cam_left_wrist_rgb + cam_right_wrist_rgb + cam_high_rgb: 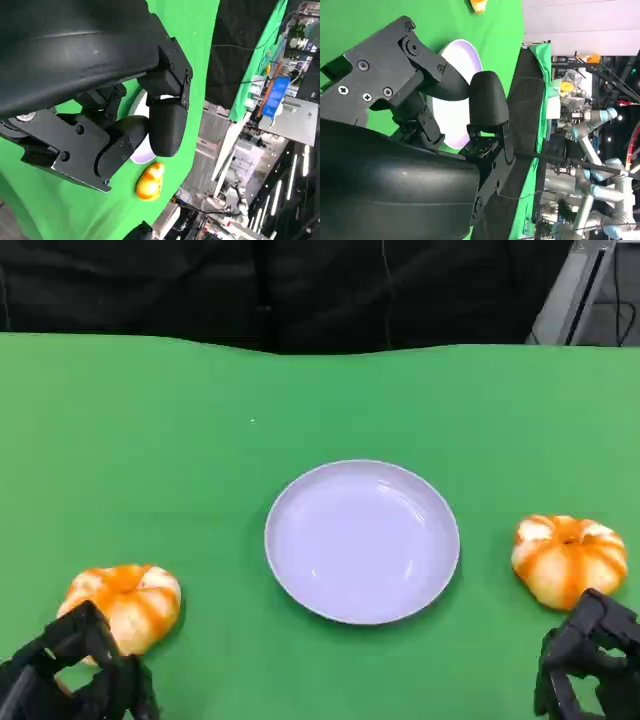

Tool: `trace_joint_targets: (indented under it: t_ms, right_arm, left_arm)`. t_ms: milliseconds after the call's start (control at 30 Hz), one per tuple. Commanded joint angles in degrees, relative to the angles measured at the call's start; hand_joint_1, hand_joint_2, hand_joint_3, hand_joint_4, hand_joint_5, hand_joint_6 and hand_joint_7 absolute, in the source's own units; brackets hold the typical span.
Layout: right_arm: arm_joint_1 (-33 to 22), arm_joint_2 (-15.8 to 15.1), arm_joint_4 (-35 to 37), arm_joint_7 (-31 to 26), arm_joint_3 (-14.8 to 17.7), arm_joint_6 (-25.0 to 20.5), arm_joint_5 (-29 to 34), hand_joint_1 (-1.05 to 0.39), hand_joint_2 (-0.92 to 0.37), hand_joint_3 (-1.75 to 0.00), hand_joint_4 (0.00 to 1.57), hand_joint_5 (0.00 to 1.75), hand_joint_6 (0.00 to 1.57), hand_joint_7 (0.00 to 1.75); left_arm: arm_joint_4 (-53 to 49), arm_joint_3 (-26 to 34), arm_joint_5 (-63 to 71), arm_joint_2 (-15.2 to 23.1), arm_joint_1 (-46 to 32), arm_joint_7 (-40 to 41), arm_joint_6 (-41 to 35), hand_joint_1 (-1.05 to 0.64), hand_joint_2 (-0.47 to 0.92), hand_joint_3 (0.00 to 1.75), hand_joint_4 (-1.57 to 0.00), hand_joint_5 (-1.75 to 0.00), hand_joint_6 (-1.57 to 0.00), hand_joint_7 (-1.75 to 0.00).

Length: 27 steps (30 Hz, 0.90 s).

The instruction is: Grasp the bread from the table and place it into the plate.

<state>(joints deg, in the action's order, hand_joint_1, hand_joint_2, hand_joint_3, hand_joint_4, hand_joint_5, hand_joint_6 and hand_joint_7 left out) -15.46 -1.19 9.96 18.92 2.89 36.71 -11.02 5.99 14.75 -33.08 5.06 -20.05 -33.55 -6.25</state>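
- Green cloth [200, 440] covers the table, with a dark curtain [300, 290] behind its far edge.
- The plate [362, 541] sits near the middle of the cloth with nothing in it, so no bread has been placed yet.
- One bread roll [124, 605] lies to the plate's left, another bread roll [569, 558] to its right; each is well apart from the plate.
- The left hand [75, 675] hovers at the near edge, its fingers [85, 630] short of the left roll.
- The right hand [590, 660] sits just short of the right roll, apart from it.
- Both hands appear empty, with fingers shut in the wrist views.
- Judged step: both hands still at rest, before any reach.
- The next move probably calls for opening a hand, closing it around a roll, lifting it, and carrying it inward over the plate's rim.
- Bare cloth lies between each roll and the plate, so the way in looks free; the right roll is near the table's right side.
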Motion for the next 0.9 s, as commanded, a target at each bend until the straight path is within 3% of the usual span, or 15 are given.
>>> trace_joint_targets:
  t_ms: [33,733,767,833,867,900]
  right_arm:
    - [0.36,-0.58,0.17,0.13,0.29,0.39,-0.53,-0.15,-0.49,-1.29,0.87,1.75,0.77,1.6]
    - [-0.16,-0.56,-0.61,-0.35,0.26,-0.22,-0.13,-0.15,-0.49,-1.29,0.86,1.75,0.77,1.6]
    - [-0.17,-0.55,-0.63,-0.41,0.26,-0.27,-0.1,-0.15,-0.5,-1.29,0.86,1.75,0.77,1.6]
    - [-0.17,-0.56,-0.61,-0.47,0.24,-0.27,-0.1,-0.14,-0.5,-1.29,0.86,1.75,0.77,1.6]
    - [-0.19,-0.58,-0.62,-0.46,0.22,-0.2,-0.13,-0.14,-0.5,-1.29,0.86,1.75,0.77,1.6]
    - [-0.2,-0.6,-0.63,-0.45,0.2,-0.16,-0.15,-0.14,-0.5,-1.29,0.86,1.75,0.77,1.6]
  left_arm:
    - [0.01,0.11,0.5,1.09,0.12,0.05,0.63,-0.08,0.56,1.25,-0.87,-1.75,-0.68,-1.74]
    - [0.1,0.15,1.23,0.47,-0.09,0.23,2.3,-0.07,0.57,1.23,-0.85,-1.75,-0.67,-1.71]
    - [-0.3,0.26,1.38,0.03,-0.01,0.06,3.37,-0.09,0.58,1.11,-0.72,-1.66,-0.65,-1.47]
    - [-0.81,0.32,1.51,-0.42,0.06,-0.11,4.58,-0.1,0.6,1.03,-0.65,-1.61,-0.65,-1.32]
    - [-1.92,-0.27,8.7,-0.86,-0.19,2.81,12.34,-0.11,0.6,1.01,-0.64,-1.6,-0.65,-1.29]
    - [-2.89,-0.72,14.21,-1.23,-0.34,5.03,18.4,-0.25,0.75,0.66,-0.54,-1.17,-0.59,-0.86]
